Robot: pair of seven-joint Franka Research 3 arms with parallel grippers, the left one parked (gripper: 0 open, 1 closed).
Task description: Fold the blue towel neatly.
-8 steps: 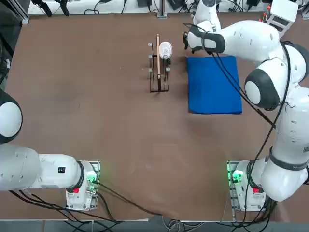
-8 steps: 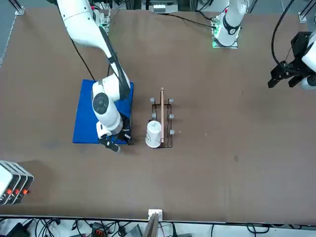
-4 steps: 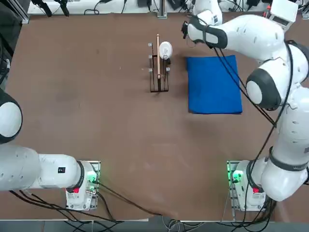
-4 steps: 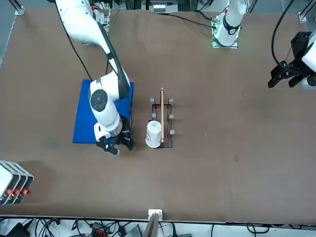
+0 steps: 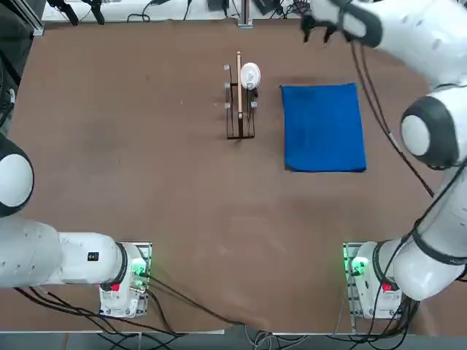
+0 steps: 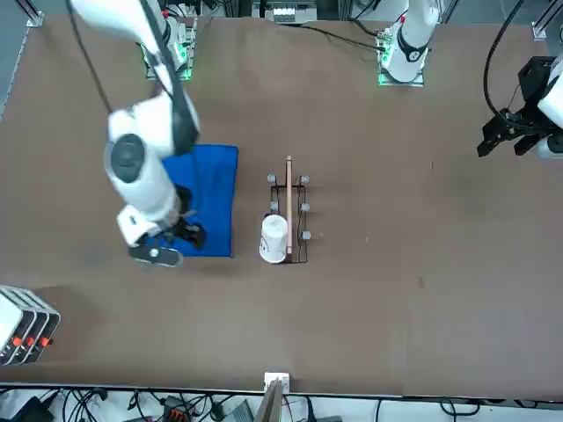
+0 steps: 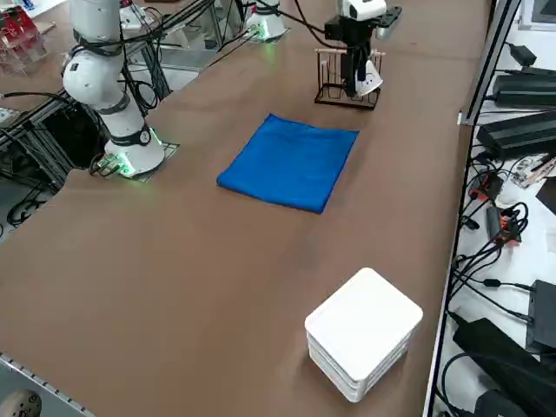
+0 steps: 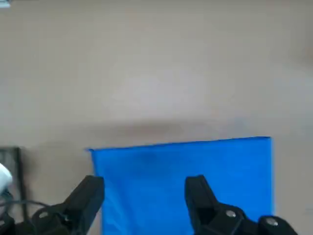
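The blue towel (image 5: 324,127) lies flat on the brown table as a tidy rectangle, also seen in the right side view (image 7: 291,161) and partly behind the arm in the front view (image 6: 214,202). My right gripper (image 5: 321,25) hangs high over the towel's far edge, open, with nothing between its fingers. In the wrist view the right gripper (image 8: 144,191) has its two black fingers (image 8: 198,193) spread above the towel (image 8: 195,161), well clear of the cloth. In the front view the right gripper (image 6: 171,243) sits over the towel's far edge.
A small wire rack (image 5: 239,106) holding a white cup (image 5: 249,74) stands just left of the towel. A white box (image 7: 365,334) sits at the table's far right corner. Cables and equipment line the far edge.
My right gripper has opened wide and risen from the towel's far left corner, moving up and to the right. The towel lies still.
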